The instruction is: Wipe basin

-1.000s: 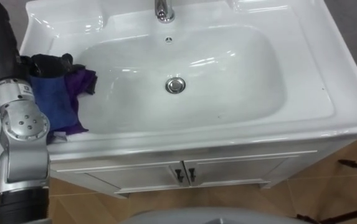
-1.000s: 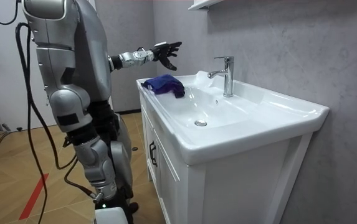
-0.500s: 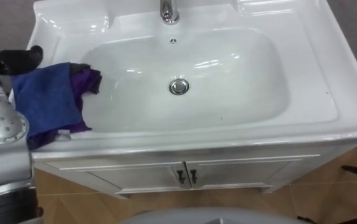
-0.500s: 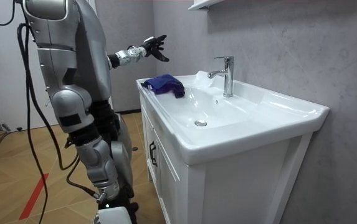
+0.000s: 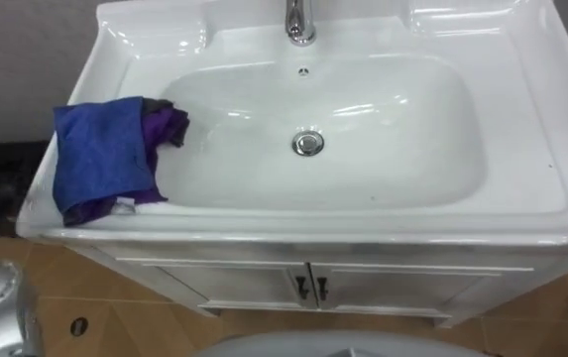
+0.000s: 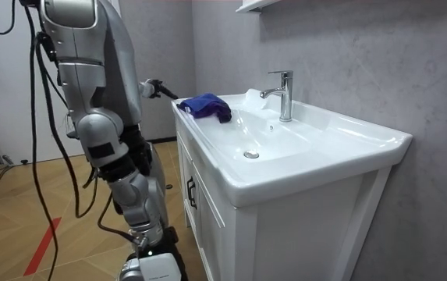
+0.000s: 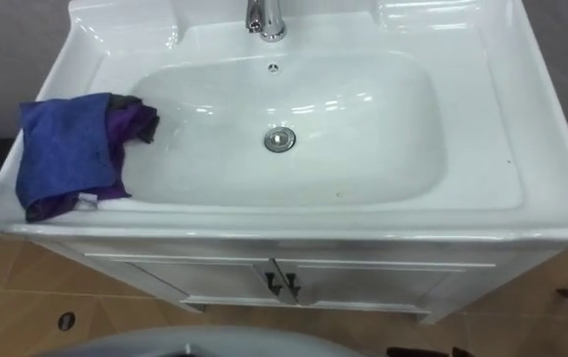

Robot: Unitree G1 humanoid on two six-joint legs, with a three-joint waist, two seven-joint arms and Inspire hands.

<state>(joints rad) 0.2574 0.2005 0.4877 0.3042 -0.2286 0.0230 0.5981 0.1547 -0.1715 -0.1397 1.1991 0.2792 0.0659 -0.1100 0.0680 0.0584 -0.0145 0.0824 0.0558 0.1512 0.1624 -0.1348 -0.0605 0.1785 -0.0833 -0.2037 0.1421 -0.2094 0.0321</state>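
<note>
A blue cloth point(image 5: 105, 159) lies bunched on the left rim of the white basin point(image 5: 531, 139), one corner drooping toward the bowl, apparently parked within reach for wiping. The robot's left hand point(image 6: 159, 87) hangs beside the counter, clear of the cloth; its grip cannot be told.

Basin point(image 5: 402, 149) tap point(image 5: 299, 20) top beyond edge

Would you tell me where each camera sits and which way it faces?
Left eye view: on the head, looking down at the basin and blue cloth; left arm at lower left.
Right eye view: beside it, same basin and cloth.
Room view: stands off the basin's end, sees the standing robot, left hand near the cloth.
</note>
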